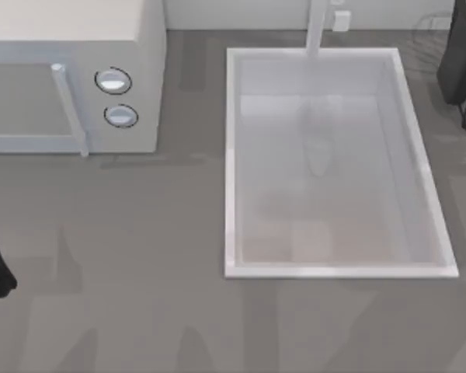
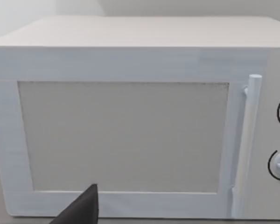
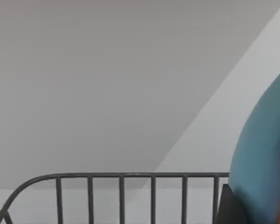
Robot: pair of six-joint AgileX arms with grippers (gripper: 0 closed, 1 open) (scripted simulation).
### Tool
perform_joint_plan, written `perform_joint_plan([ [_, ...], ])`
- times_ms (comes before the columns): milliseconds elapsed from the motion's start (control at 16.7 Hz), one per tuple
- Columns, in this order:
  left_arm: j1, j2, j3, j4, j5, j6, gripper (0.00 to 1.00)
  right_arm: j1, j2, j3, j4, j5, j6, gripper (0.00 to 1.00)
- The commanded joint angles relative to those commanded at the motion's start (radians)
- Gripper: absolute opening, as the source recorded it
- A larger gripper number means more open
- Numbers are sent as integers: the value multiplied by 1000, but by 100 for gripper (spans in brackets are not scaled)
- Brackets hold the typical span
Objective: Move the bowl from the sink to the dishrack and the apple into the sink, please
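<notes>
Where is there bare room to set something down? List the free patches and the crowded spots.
Free: the sink basin, and the grey counter in front of the microwave and below the sink. Tight: the strip between microwave and sink, and the top-right corner, where the right gripper holds the bowl by the dishrack.

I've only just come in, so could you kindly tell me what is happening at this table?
The sink holds no bowl now. The right arm is up at the table's far right corner by the wire dishrack, and its wrist view has the blue bowl close against the camera, just above the rack. The left arm waits at the table's left edge, facing the microwave.
</notes>
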Motion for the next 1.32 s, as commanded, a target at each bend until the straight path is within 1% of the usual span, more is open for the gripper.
perform_joint_plan([
  [720,0,0,0,0,0,0,100,0,0,0,0,0,0,98],
  [780,0,0,0,0,0,0,100,0,0,0,0,0,0,100],
  [1320,0,0,0,0,0,0,100,-2,0,0,0,0,0,100],
])
